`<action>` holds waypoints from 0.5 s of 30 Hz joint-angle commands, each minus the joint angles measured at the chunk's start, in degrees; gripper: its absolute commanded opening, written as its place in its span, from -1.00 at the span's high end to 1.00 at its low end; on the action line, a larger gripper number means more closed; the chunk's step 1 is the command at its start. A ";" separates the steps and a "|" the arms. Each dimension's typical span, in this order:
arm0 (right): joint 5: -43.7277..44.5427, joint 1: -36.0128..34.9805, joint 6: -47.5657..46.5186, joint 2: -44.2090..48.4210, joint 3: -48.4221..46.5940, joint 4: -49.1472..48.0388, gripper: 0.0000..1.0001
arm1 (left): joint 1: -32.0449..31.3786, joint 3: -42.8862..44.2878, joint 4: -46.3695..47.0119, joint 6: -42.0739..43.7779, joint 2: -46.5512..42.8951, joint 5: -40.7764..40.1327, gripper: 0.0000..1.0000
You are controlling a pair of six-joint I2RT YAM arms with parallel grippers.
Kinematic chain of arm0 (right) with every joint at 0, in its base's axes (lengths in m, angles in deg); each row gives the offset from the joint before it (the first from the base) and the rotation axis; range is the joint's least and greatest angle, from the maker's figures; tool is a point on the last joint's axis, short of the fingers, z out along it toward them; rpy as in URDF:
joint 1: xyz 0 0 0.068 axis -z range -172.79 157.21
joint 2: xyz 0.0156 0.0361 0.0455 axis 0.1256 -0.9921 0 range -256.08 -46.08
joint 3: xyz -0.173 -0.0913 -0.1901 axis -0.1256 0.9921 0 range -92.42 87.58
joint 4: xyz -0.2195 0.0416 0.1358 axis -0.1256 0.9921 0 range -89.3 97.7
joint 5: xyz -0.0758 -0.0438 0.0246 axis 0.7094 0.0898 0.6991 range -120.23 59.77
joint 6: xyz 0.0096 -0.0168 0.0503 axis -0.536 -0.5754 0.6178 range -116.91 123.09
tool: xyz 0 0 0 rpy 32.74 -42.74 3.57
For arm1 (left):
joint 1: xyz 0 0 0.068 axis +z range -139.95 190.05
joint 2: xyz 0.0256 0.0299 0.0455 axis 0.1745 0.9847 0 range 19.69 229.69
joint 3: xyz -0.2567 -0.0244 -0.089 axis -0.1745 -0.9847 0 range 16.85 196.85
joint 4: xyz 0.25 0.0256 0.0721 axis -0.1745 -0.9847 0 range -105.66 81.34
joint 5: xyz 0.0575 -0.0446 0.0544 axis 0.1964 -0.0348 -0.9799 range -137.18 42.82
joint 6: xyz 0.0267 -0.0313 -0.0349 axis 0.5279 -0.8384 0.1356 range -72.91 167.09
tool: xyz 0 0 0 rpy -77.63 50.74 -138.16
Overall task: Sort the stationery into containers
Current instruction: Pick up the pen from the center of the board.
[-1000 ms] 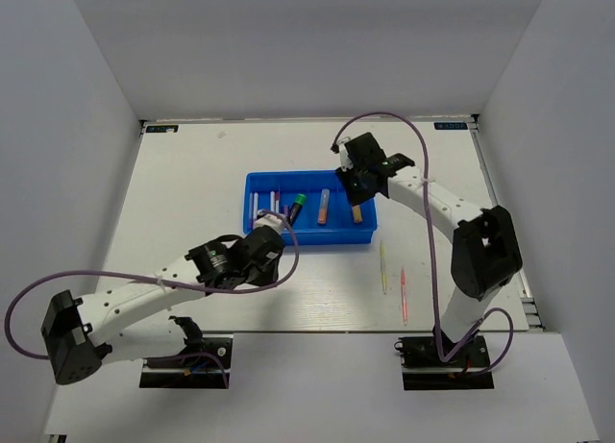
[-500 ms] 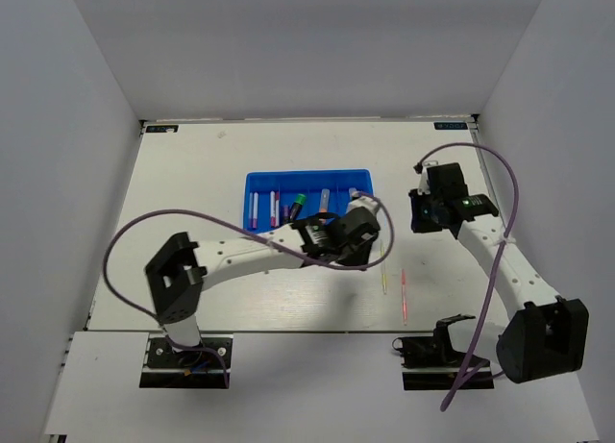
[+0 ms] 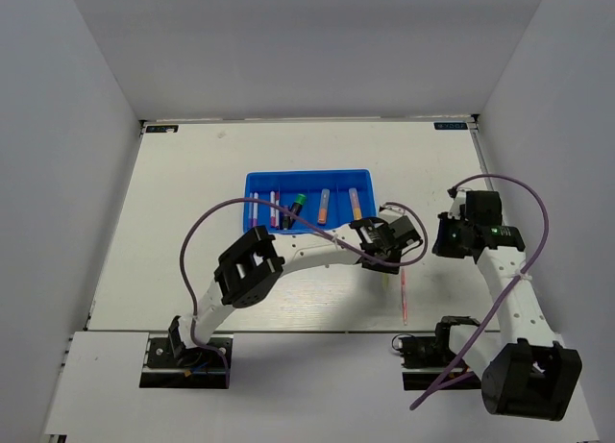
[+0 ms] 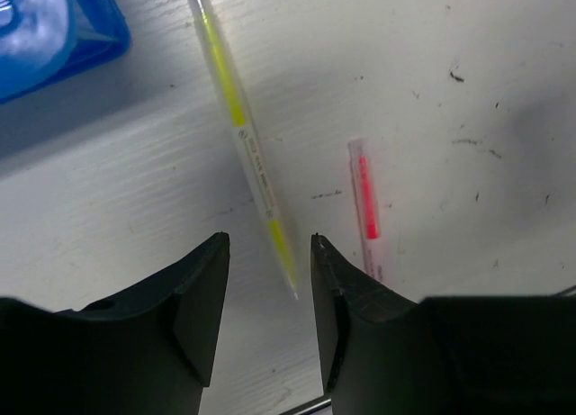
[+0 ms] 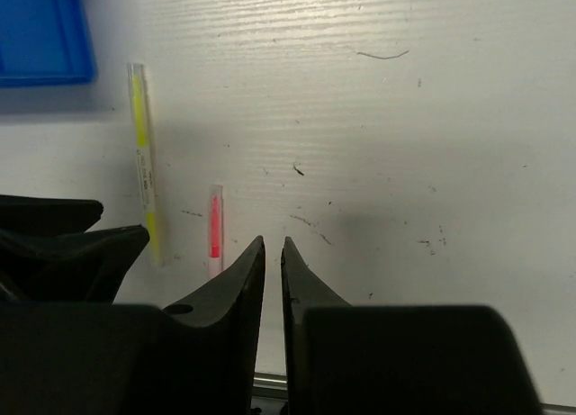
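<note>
Your left gripper (image 4: 268, 318) hangs open and empty over the table (image 4: 468, 73). The yellow stick (image 4: 247, 136) lies straight ahead of it, with its near tip in line with the gap between the fingers and its long axis running away toward the blue tray (image 4: 63, 46), leaning slightly left. The pink stick (image 4: 364, 203) lies just beside it, roughly parallel. Your right gripper (image 5: 271, 266), nearly closed on nothing, sits off to the side, so the left looks better placed for the yellow.
</note>
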 commanded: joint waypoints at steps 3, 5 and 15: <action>-6.99 3.24 -0.82 0.13 1.84 -0.40 0.69 | 0.28 4.95 -1.28 -1.56 1.33 -0.13 -0.03; -8.32 3.95 -0.91 0.22 1.84 -0.23 0.69 | 0.37 4.95 -1.63 -1.65 2.12 -0.57 -0.01; -13.68 7.29 -0.82 2.06 2.19 0.74 0.71 | 0.46 6.18 -3.47 -2.44 6.08 -2.68 0.09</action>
